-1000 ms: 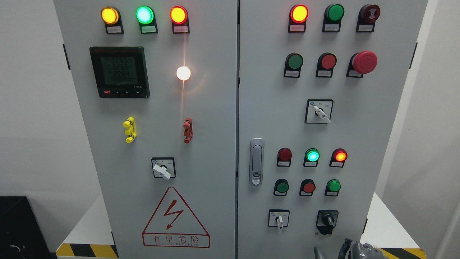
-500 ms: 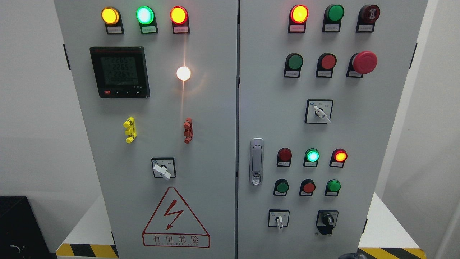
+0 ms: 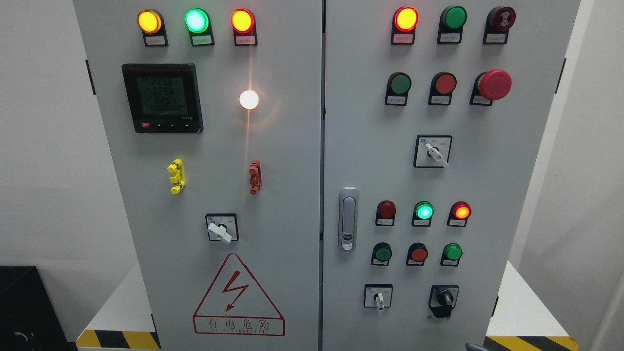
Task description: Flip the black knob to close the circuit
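The black knob [image 3: 443,296] sits on a black plate at the lower right of the right cabinet door [image 3: 360,146], its pointer roughly upright. Directly below it, at the bottom edge of the head view, only a small grey sliver of my right hand [image 3: 475,347] shows, well clear of the knob. My left arm does not appear anywhere.
A white-lever selector switch [image 3: 378,297] sits left of the knob, with three push buttons [image 3: 418,253] and three indicator lamps [image 3: 423,211] above. A silver door handle [image 3: 347,219] is at the door's left edge. The red emergency stop [image 3: 494,84] is upper right. Striped floor tape [image 3: 529,342] is nearby.
My right hand, whose fingers showed below the knob a second ago, has dropped down out of the picture; only a sliver stays at the edge. The panel is unchanged.
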`<action>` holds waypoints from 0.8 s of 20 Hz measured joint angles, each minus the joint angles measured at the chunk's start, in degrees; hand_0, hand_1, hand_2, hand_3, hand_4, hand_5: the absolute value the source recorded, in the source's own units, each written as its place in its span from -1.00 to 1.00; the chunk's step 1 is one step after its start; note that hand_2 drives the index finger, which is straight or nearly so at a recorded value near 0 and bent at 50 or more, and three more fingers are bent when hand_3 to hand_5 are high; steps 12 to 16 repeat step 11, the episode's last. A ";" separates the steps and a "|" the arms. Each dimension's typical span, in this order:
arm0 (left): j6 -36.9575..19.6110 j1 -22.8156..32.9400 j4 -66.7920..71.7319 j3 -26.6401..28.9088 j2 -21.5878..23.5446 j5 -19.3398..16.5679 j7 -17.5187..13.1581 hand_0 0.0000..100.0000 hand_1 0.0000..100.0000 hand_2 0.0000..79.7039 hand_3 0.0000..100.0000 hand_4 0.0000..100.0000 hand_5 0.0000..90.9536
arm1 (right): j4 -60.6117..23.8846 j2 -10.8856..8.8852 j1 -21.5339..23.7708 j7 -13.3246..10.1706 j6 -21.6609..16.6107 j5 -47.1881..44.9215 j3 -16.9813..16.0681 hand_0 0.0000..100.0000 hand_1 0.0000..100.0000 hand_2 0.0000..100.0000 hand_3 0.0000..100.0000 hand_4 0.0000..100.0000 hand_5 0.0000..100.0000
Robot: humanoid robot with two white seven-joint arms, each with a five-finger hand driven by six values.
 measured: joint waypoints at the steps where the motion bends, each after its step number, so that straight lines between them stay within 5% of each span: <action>1: 0.00 0.00 0.00 0.00 0.00 0.00 0.00 -0.76 0.11 -1.00 -1.00 -1.00 -1.00 | -0.13 0.03 0.25 0.79 -0.56 -1.65 0.08 -1.00 -0.95 -0.86 -0.56 -0.64 -0.93; 7: 0.00 0.00 0.00 0.00 0.00 0.00 0.00 -0.76 0.11 -1.00 -1.00 -1.00 -1.00 | -0.72 0.13 1.35 3.10 -1.72 -7.13 0.41 -1.00 -0.97 -0.94 -0.66 -0.77 -1.00; 16: 0.00 0.00 0.00 0.00 0.00 0.00 0.00 -0.76 0.11 -1.00 -1.00 -1.00 -1.00 | -1.00 0.18 1.97 3.25 -1.83 -8.55 0.53 -1.00 -0.98 -0.96 -0.68 -0.80 -1.00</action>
